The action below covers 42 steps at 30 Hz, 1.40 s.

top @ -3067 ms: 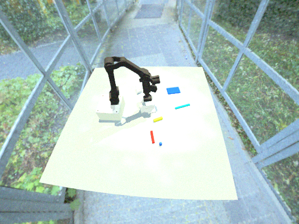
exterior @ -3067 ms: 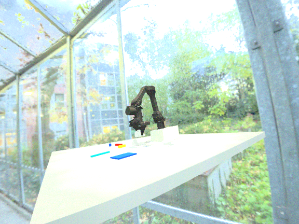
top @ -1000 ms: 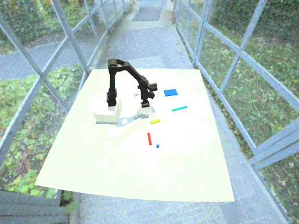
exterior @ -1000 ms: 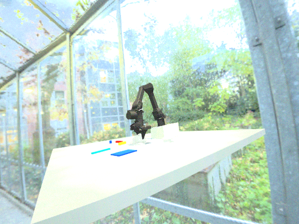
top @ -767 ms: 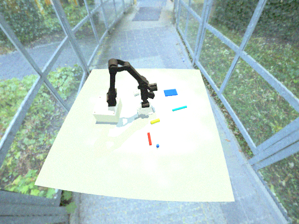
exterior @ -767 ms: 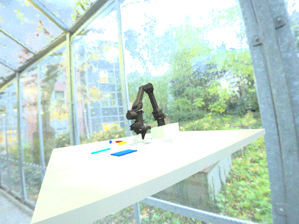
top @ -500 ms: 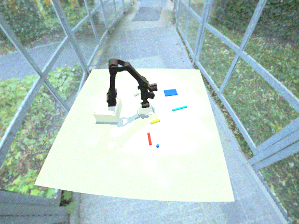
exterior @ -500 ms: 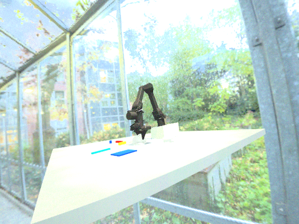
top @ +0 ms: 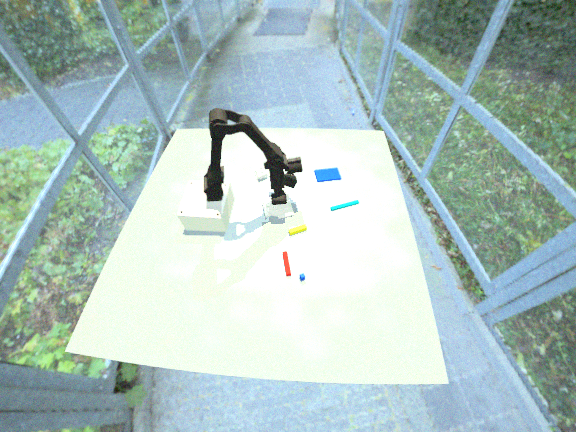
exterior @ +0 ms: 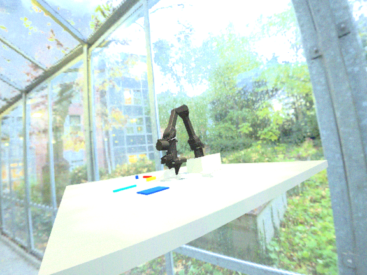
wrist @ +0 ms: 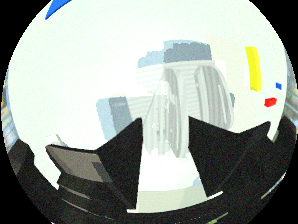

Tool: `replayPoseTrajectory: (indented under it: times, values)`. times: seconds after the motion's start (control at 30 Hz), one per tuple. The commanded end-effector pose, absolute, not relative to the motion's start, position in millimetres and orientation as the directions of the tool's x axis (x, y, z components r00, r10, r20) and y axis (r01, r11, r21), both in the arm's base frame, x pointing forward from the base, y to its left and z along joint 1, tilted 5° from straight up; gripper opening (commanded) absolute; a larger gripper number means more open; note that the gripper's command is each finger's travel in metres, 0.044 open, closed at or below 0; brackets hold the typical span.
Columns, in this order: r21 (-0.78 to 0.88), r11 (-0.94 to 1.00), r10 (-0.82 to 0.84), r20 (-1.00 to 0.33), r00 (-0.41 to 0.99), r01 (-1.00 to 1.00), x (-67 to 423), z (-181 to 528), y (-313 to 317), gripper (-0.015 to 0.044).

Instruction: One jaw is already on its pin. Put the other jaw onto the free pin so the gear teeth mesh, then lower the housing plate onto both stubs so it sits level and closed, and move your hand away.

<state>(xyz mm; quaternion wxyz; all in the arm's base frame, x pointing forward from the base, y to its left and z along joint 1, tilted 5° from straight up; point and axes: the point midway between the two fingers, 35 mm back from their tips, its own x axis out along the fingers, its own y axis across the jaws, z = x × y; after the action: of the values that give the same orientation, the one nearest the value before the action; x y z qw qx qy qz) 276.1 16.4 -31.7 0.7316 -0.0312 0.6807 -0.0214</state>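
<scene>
My gripper (top: 279, 201) (exterior: 176, 172) (wrist: 161, 120) points down over the white mechanism and is shut on a white jaw (wrist: 172, 112), which stands between the black fingertips in the wrist view. The other white jaw (wrist: 215, 95) stands close beside it, to the right in the wrist view. Both are over a pale ribbed base (wrist: 150, 75). Whether the teeth mesh, and how the held jaw sits on its pin, cannot be told; the pins are hidden. A small white piece (top: 261, 174) lies behind the mechanism in the top view; whether it is the housing plate is unclear.
A yellow bar (top: 298, 230) (exterior: 150, 179) (wrist: 253, 69) lies near the mechanism. A red bar (top: 286, 263), a small blue cube (top: 302, 277), a cyan bar (top: 345, 205) (exterior: 125, 188) and a flat blue slab (top: 327, 174) (exterior: 153, 190) lie farther out. The arm stands on a white box (top: 203, 222).
</scene>
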Motion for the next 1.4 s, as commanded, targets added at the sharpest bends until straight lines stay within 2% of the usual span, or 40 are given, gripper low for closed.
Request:
replayPoseTrajectory:
  times: [0.0,1.37]
  values:
    - [-0.070,0.997,-0.069,-0.995,0.072,-0.012,276.2,-34.0,17.0,0.0134]
    - [-0.070,0.998,-0.069,-0.995,0.072,-0.008,276.8,-43.4,16.3,0.0134]
